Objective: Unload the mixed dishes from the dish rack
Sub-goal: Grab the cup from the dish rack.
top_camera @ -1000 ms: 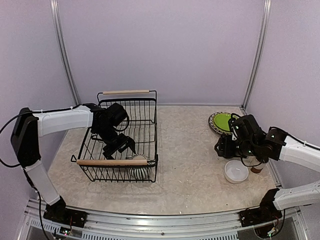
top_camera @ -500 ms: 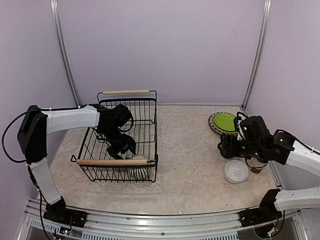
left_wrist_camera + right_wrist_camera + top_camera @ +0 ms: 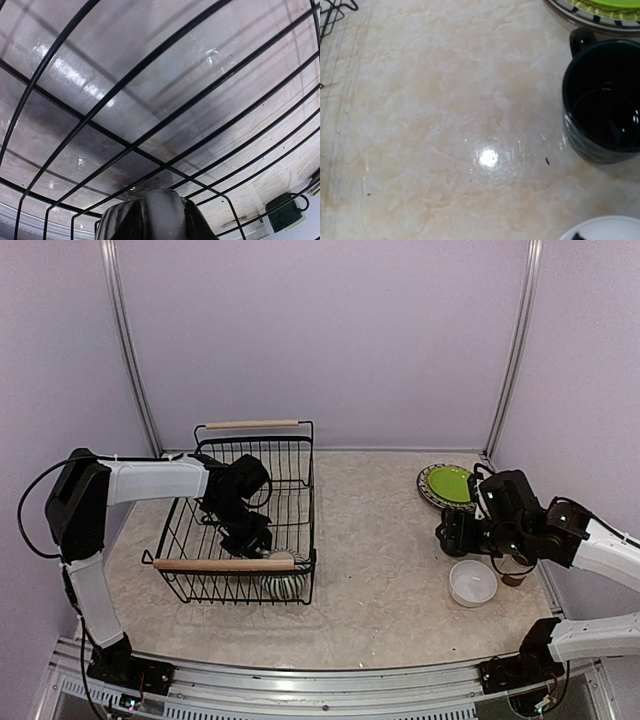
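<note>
The dish rack (image 3: 225,564), a black wire basket with wooden handles, stands left of centre. A striped mug (image 3: 283,580) lies in its near right corner. My left gripper (image 3: 258,540) reaches down into the rack right at that mug. In the left wrist view its dark fingers (image 3: 117,225) press on a pale rounded piece (image 3: 161,212), with rack wires (image 3: 150,60) ahead. My right gripper (image 3: 449,532) hovers over bare table, open, its fingers outside the wrist view. A dark teal mug (image 3: 602,102) stands upright just right of it.
The lime-green plate (image 3: 447,483) lies on the striped plate (image 3: 580,20) at the back right. A white bowl (image 3: 472,582) sits near the right arm, with a small brown thing (image 3: 515,578) beside it. Walls close in the table on three sides.
The left gripper has shifted slightly right and lower inside the rack, toward the striped mug, and its jaws have closed. The right arm drew back a little to the right.
</note>
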